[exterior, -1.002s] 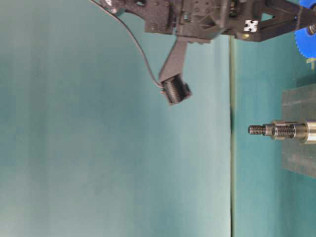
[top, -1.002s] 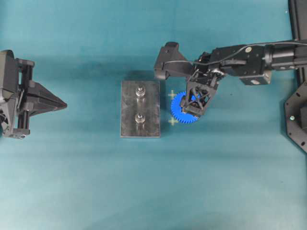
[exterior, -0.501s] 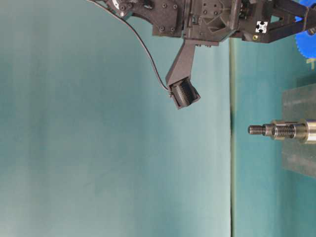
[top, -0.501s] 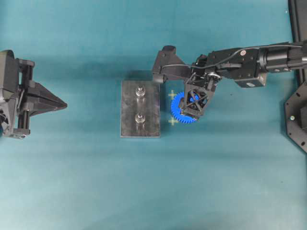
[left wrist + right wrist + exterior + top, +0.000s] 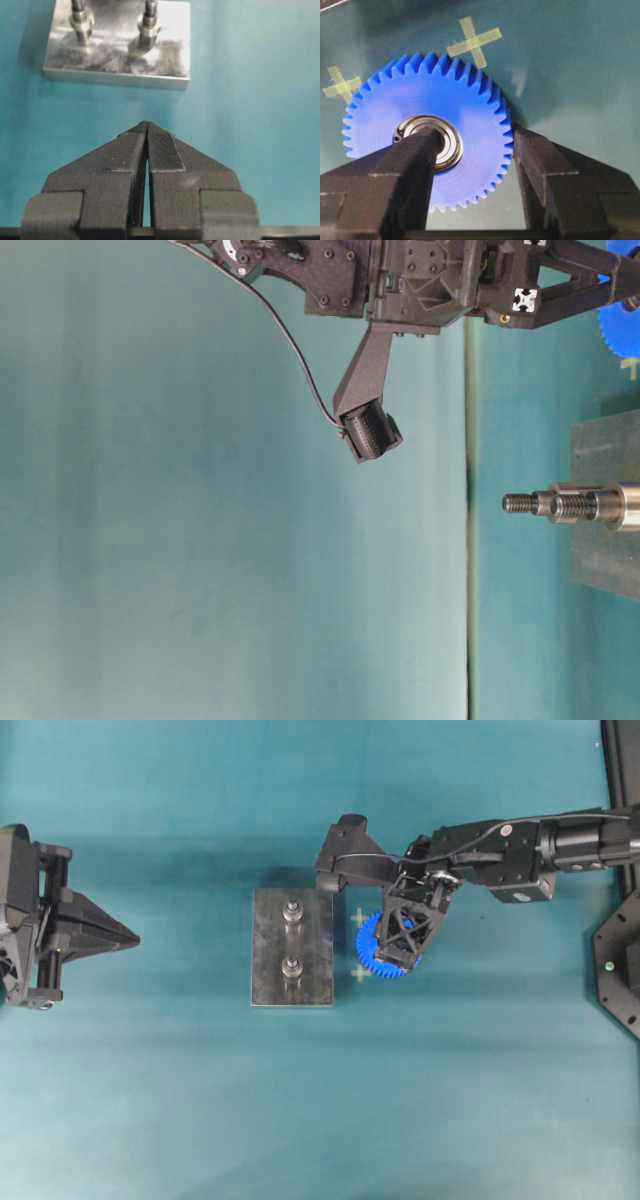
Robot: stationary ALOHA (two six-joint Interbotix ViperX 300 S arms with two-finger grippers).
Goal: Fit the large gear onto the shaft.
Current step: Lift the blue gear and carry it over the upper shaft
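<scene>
Now the right gripper (image 5: 472,165) has narrowed onto the large gear (image 5: 427,131) — one finger over the hub, the other just outside the teeth at 3 o'clock, so not yet clamped, with the gear flat on the table. Beyond, at its 9 o'clock, the shaft (image 5: 292,967) waits bare on the grey plate (image 5: 268,950) — farther off the left gripper (image 5: 146,150) sits pinched together, empty

Two pale cross marks (image 5: 360,918) (taped or painted) sit on the teal tabletop (image 5: 200,1100).
</scene>
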